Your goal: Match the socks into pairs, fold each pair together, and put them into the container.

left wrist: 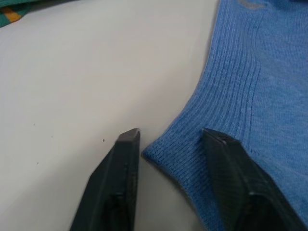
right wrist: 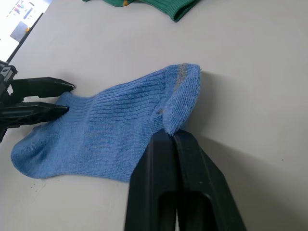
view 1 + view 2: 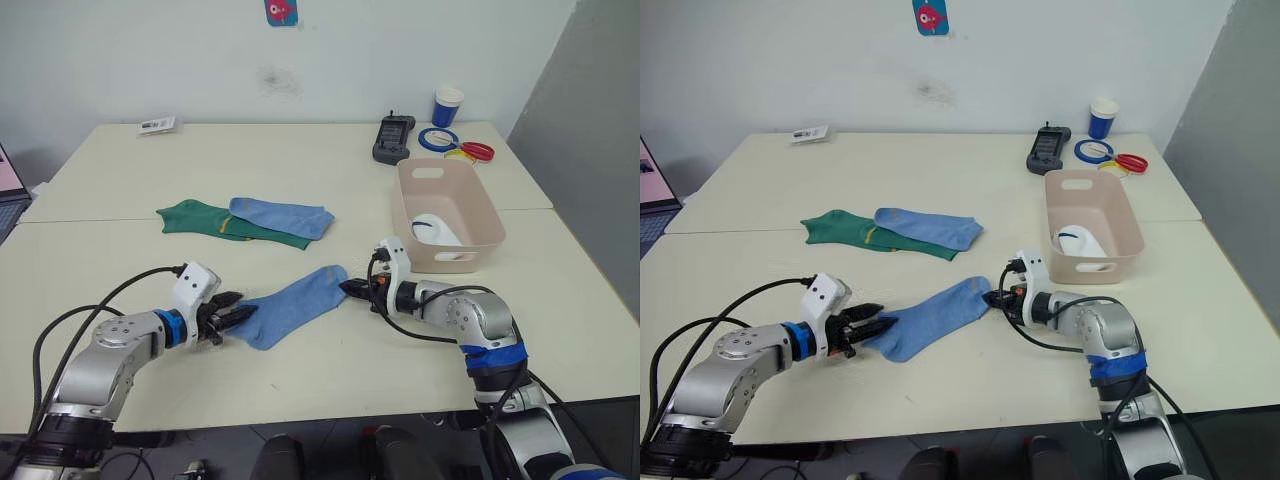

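Nearest me, a light blue sock [image 3: 293, 305] lay flat on the table [image 3: 120, 250], stretched between both grippers. Left gripper [image 3: 232, 318] sat at one end, fingers [image 1: 120, 178] parted a little, straddling the ribbed edge: one finger on bare table, the other over the fabric, not pinching. Right gripper [image 3: 350, 289] was at the opposite end, fingers pressed together on a raised corner of the sock's edge.

Left wrist view gave the rib knit up close, plus a scrap of green with a yellow mark at the frame corner. Right wrist view took in the whole sock with the left gripper across it, which the left wrist cam couldn't.

Beyond the grippers, a second light blue sock [image 3: 282, 216] overlapped the dark green socks [image 3: 205, 219]. Past the right gripper, the container [image 3: 478, 212] held a white sock [image 3: 436, 230]. Further back: black handset [image 3: 393, 137], tape rings [image 3: 458, 143], blue-and-white cup [image 3: 447, 105], small card [image 3: 158, 125]; no legible writing. A red-and-blue sticker [image 3: 281, 11] on the wall.
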`<state>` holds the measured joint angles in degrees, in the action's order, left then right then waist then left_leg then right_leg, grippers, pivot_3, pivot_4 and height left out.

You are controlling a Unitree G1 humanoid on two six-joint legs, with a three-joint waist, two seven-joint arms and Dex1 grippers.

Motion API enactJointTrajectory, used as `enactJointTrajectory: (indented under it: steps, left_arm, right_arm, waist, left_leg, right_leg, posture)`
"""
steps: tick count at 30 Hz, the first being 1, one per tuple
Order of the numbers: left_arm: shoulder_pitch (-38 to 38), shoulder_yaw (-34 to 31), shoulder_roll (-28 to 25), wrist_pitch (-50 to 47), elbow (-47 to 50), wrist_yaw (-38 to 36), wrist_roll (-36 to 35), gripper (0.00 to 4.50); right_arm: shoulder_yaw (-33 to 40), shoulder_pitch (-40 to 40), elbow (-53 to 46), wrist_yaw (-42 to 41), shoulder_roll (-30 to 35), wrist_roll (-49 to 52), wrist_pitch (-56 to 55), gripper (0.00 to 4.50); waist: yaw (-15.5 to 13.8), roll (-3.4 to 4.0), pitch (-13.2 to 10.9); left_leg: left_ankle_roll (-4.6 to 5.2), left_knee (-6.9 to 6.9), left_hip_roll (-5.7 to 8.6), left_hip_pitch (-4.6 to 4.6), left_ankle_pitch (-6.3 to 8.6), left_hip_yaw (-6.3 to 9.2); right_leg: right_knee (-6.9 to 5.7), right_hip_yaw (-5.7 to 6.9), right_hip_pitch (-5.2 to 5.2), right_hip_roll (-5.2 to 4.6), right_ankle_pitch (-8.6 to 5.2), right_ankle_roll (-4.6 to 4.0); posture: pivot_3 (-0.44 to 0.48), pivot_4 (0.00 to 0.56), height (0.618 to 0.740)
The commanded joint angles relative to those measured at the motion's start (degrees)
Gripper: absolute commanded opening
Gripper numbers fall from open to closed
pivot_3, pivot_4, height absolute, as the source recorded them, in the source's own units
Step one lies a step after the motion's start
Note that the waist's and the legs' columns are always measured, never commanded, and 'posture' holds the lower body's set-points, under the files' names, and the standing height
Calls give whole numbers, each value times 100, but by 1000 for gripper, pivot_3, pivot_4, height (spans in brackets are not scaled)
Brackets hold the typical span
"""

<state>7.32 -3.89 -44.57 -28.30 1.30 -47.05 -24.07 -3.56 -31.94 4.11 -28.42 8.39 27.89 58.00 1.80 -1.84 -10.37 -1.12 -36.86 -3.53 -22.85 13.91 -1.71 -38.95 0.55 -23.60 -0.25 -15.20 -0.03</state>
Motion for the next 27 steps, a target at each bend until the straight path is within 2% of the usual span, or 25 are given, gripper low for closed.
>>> enactJointTrajectory:
  steps: [1, 3, 4, 11, 17, 21, 25, 26, 27]
  left_arm:
    - [-150, -84, -91, -200, 194, -202, -83, 753]
    - [-243, -133, -102, -325, 393, -253, -148, 108]
    - [-306, -157, -113, -407, 520, -258, -188, 25]
    - [-1188, -440, -192, -1418, 1870, -223, -843, 25]
    - [-1661, -608, 163, -2525, 2893, 297, -1781, 25]
    - [-1708, -458, 399, -2676, 3029, 629, -1790, 25]
    - [-1706, -483, 558, -2387, 3021, 714, -1689, 25]
    - [-1772, -529, 503, -2365, 3015, 624, -1719, 475]
    - [-1867, -598, 405, -2360, 3013, 498, -1773, 657]
  right_arm:
    - [52, -11, -157, -66, -33, 98, -49, 0]
    - [41, -60, -94, -112, -12, 73, -100, 0]
    - [19, -111, -27, -167, 27, 38, -158, 0]
    - [-305, -865, 962, -915, 337, -289, -749, 0]
    - [-889, -1746, 2324, -1912, 310, -777, -1490, 0]
    - [-1138, -2244, 3203, -2373, 128, -1129, -1913, 0]
    - [-1123, -2428, 3612, -2533, 3, -1371, -2429, 0]
    - [-1079, -2424, 3590, -2581, 5, -1380, -2466, 423]
    - [-1060, -2395, 3509, -2628, 39, -1395, -2515, 605]
  waist:
    - [2, 0, 0]
    - [1, 0, 0]
    - [3, 0, 0]
    - [13, 2, -2]
    - [5, 3, -2]
    - [3, 3, -2]
    - [0, 2, -2]
    - [-1, 3, -2]
    - [-1, 3, -2]
  left_leg:
    - [0, 0, -1, 0, 0, 0]
    - [0, 1, -2, 0, 0, 0]
    - [0, 1, -2, -1, 0, 1]
    - [0, 1, -3, -3, 0, 1]
    - [0, 3, -7, -3, 0, 3]
    - [0, 2, -3, -4, 0, 4]
    - [0, 1, -4, -4, 0, 4]
    - [0, 1, -4, -4, 0, 4]
    - [0, 1, -4, -6, 0, 5]
  right_leg:
    - [0, 1, -1, 0, 0, 0]
    - [-1, 0, -1, 0, 0, 0]
    - [-1, 1, -1, 0, 0, 0]
    - [-1, -12, -12, -1, 3, -6]
    - [-1, -8, -13, 0, 2, -22]
    - [-2, -5, -13, 9, 7, -30]
    - [-1, -5, -13, 9, 11, -43]
    - [-1, -5, -13, 9, 11, -44]
    - [-1, -5, -13, 9, 12, -46]
  posture:
    - [0, 150, 740]
    - [0, 150, 740]
    - [0, 150, 740]
    - [0, 150, 740]
    - [0, 150, 740]
    - [0, 150, 740]
    - [0, 150, 740]
    - [0, 150, 740]
    - [0, 150, 740]
